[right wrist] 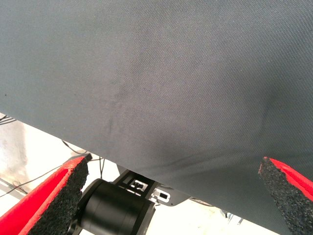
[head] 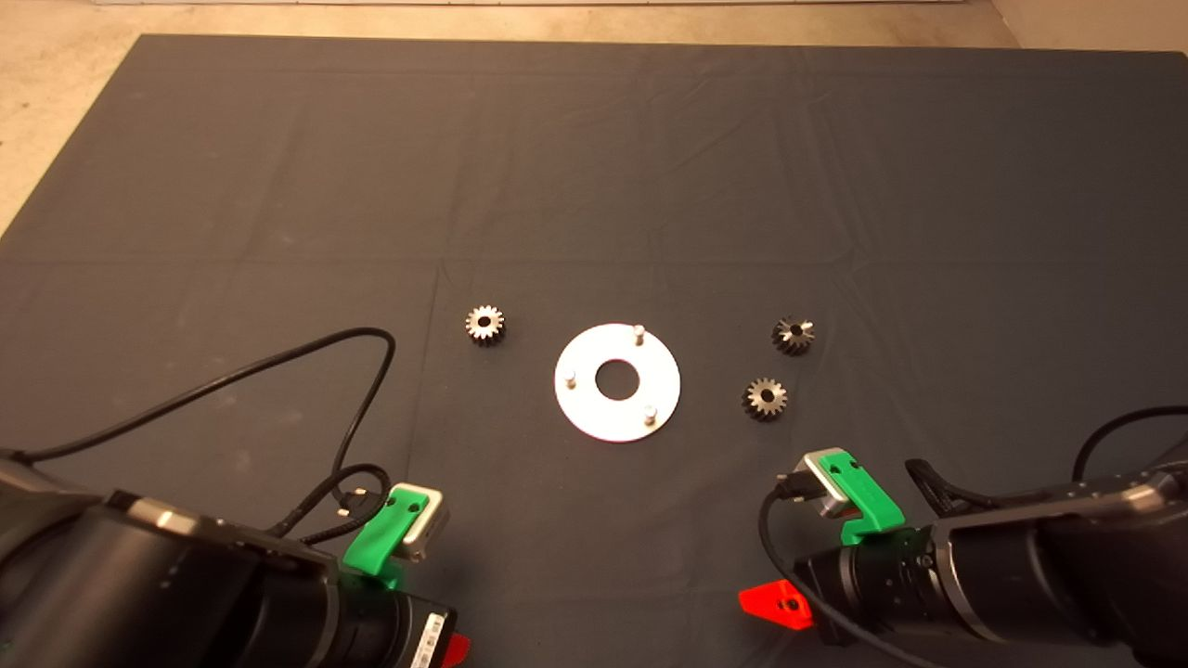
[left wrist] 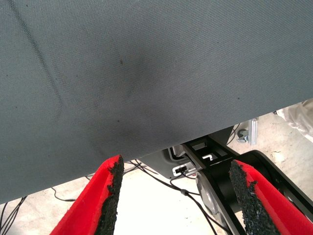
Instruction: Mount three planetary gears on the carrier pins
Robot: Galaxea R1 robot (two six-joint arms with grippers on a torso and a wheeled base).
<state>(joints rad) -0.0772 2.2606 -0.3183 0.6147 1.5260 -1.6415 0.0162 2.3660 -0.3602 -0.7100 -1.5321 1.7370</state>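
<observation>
Dark mat (head: 594, 167) covers the bench. Both arms wait at its near edge, left claw (left wrist: 173, 196) part open and right claw (right wrist: 171, 196) wide, both empty. Disc (head: 617, 382) lies mid-mat, pins (head: 639, 331) bare; gears (head: 485, 325) lie beside it. Nothing started: first pick one gear.

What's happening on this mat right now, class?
Nothing is being handled yet. Three planetary gears lie loose on the mat: one left of the silver disc, two to its right. All three carrier pins stand bare. The left gripper and right gripper wait open at the near edge.
</observation>
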